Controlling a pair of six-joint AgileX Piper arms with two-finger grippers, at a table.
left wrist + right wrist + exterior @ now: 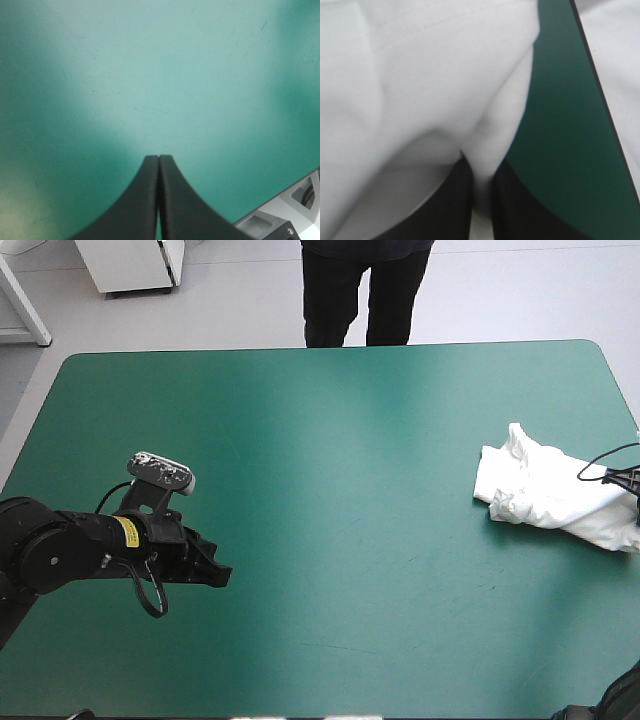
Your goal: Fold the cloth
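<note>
Grips the crumpled T-shirt at the right edge of the table in the all-but-closed right gripper, with the left gripper pressed together, empty, toward the left edge; risks lifting a tangled bunch or dragging it over that edge on one pinch.

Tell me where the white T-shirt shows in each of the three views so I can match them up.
High view: the T-shirt lies crumpled by the table's right edge.
Left wrist view: not in it; only bare teal-green cover ahead of the shut left fingers.
Right wrist view: it fills most of the picture, pinched between the right fingers.
Shared landmark: the table's right edge, beside the T-shirt in the high and right wrist views.
</note>
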